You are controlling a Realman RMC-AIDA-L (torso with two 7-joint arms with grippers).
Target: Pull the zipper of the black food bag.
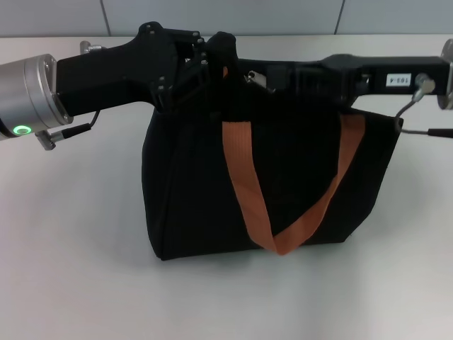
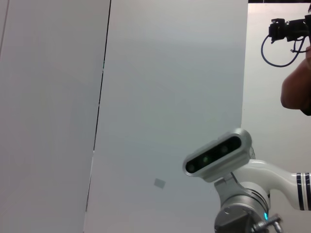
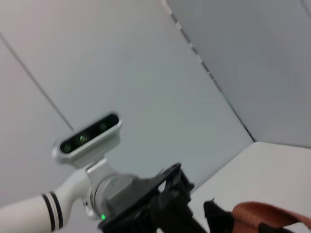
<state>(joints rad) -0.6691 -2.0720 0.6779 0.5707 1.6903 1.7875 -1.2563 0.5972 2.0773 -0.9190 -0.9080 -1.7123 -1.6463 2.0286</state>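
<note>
White surface (image 1: 71, 283) under grey wall panels, with the bag (image 1: 191, 205) upright at centre, one orange strap (image 1: 248, 191) drooping in a loop down its front. Both arms reaching in level along the top edge, meeting above the opening. Left end effector (image 1: 202, 67) pressed into the top corner, seemingly pinching fabric or the strap root there; exact hold and finger gap hidden by black-on-black clutter, so cannot tell. Right end effector (image 1: 265, 76) close alongside, at a small silver glint that looks to be the zipper (image 1: 260, 79); whether clamped on it or merely touching, cannot tell either. Wrist views aimed away at walls, the other arm's wrist camera and a strap end, no help on fingers. Risks judged from here: tab slipping out of a shallow pinch; soft bag dragging or tipping along the surface if the left hold gives way; loose strap snagging between fingers and zip line, jamming the pull.
</note>
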